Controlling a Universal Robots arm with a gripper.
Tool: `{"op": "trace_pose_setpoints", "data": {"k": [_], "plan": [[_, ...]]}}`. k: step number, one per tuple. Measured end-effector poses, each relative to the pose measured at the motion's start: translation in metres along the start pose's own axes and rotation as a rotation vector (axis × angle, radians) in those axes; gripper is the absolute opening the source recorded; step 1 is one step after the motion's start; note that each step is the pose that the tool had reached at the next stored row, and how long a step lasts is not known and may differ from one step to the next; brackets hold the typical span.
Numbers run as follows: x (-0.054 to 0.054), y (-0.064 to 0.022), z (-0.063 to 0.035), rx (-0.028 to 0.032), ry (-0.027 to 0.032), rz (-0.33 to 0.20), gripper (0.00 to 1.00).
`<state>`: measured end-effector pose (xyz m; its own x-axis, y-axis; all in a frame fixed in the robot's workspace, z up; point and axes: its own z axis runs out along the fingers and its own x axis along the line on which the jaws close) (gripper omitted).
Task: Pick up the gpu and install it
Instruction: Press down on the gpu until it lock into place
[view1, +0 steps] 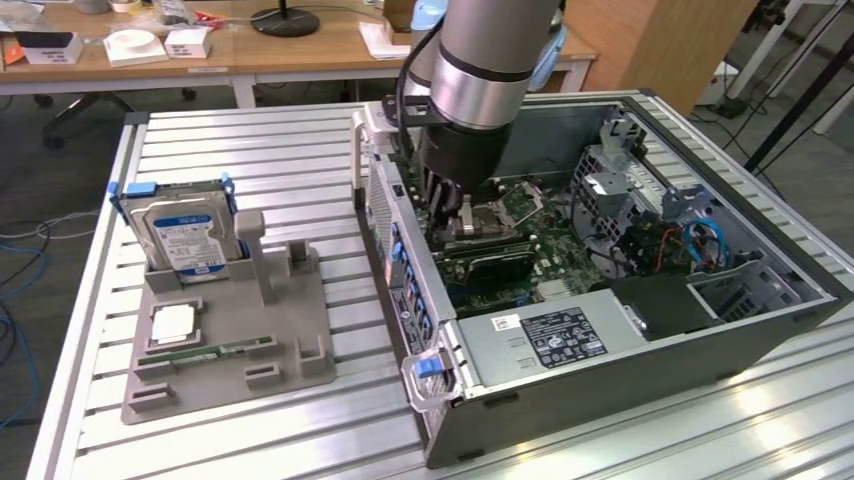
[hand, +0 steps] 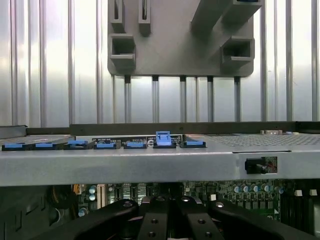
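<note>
- The arm (view1: 487, 60) is showing a silver-grey round casing with a dark band, above the computer case (view1: 627, 340).
- The gripper (view1: 447, 205) is appearing black, with a cable running beside it.
- Its fingers (hand: 152, 220) are showing small round screws.

- Gripper (view1: 447, 205): fingertips sunk among motherboard parts in upper centre of exterior view; contact point hidden by wrist housing.
- Gripper (hand: 167, 220): cut off by lower edge of wrist view; closed fingertips seen, bases out of frame.
- Gpu: cannot tell whether the dark card below the fingers is it.
- Grey fixture (hand: 180, 40): cropped by upper edge.
- Hard drive (view1: 187, 235): lower part hidden in its slot; label text too small to read.
- Case label (view1: 561, 335): print illegible.
- Desk items (view1: 134, 45): cut by upper left edge.
</note>
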<state>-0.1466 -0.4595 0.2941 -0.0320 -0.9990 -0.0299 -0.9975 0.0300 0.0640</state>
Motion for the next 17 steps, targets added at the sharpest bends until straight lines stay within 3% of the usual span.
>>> {"op": "trace_pose_setpoints", "data": {"k": [3, 11, 17], "plan": [[-0.0005, 0.0013, 0.0002, -0.0002, -0.0004, 0.002, 0.11], [-0.0044, 0.0027, 0.0009, -0.0004, -0.0114, 0.007, 0.11], [-0.0046, 0.0028, -0.0002, -0.0006, -0.0113, 0.007, 0.11]]}}
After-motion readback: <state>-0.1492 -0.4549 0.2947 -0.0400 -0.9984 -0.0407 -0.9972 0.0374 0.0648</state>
